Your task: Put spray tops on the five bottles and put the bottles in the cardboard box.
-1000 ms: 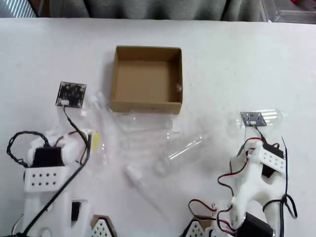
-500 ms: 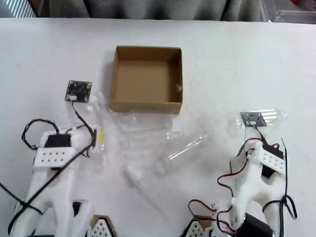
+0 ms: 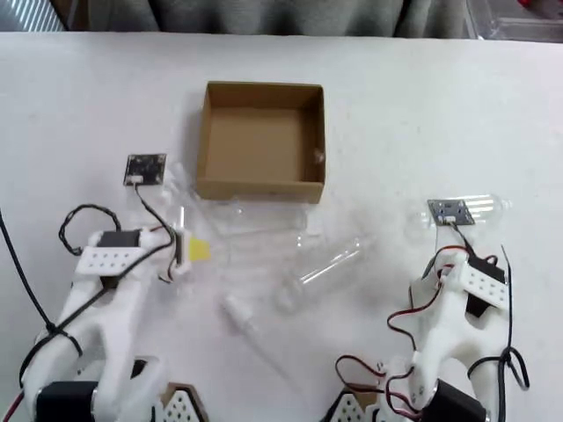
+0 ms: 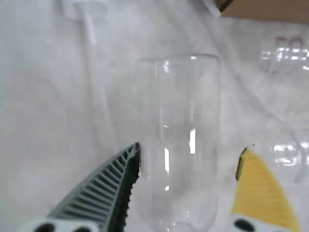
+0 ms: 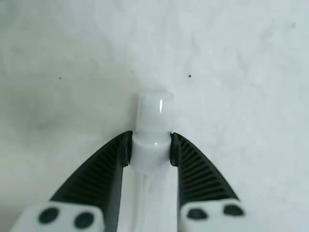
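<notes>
My right gripper (image 5: 149,137) clenched on white plastic spray top (image 5: 154,108), close to white table (image 3: 422,105). My left gripper (image 4: 190,150) spread wide, clear plastic bottle (image 4: 186,96) lying between fingers, not squeezed. More clear bottles (image 3: 325,264) lying between arms. Brown cardboard box (image 3: 259,188) beyond them, open side up.

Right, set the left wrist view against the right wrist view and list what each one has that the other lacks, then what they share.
Left wrist view, not the right: the left gripper, open, with a finger on either side of a clear bottle. Beyond them are a loose spray top and a corner of the cardboard box.

Right wrist view, not the left: the right gripper, shut on a white spray top whose head pokes past the fingertips.

Both: the white table.
</notes>
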You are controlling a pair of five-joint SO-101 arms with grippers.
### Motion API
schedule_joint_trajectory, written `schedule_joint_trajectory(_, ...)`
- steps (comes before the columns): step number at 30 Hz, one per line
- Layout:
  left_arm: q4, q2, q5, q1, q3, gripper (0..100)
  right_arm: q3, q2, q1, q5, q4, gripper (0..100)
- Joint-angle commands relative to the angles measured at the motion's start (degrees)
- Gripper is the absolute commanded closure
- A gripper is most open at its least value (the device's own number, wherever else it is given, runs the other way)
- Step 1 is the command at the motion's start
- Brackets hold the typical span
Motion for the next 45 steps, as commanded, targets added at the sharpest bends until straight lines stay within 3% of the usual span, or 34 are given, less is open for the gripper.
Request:
schedule_joint_trajectory(1,-0.44,0.22,-1.67,1.10,-0.53,71,0.35,-0.13,0.22,1.05,-1.27,98.2)
schedule_joint_trajectory(4,-0.44,0.22,-5.36,1.27,-0.53,76,0.35,-0.13,0.22,1.23,-1.27,98.2)
schedule_joint_trajectory(9,0.35,0.22,-12.31,3.56,-0.35,97,0.35,-0.13,0.22,1.23,-1.27,98.2)
schedule_joint_trajectory(11,3.16,-0.22,-13.27,4.79,-0.62,97,0.35,-0.13,0.22,1.23,-1.27,98.2)
schedule_joint_trajectory(18,9.85,-0.22,-3.60,4.35,-6.51,98,0.35,-0.13,0.22,1.23,-1.27,98.2)
schedule_joint_trajectory(22,11.96,-0.31,5.36,-2.15,-10.81,98,0.35,-0.13,0.22,1.23,-1.45,98.2)
schedule_joint_trajectory(28,11.78,-0.31,11.43,-21.32,-15.74,98,0.35,-0.13,0.22,1.32,-1.98,98.2)
schedule_joint_trajectory(38,11.69,-0.22,9.85,-41.19,-15.82,97,0.35,-0.13,-0.04,1.32,-1.98,98.2)
schedule_joint_trajectory(45,6.95,-0.22,-0.53,-44.26,-9.14,97,0.44,-0.13,-0.04,1.32,-1.98,98.2)
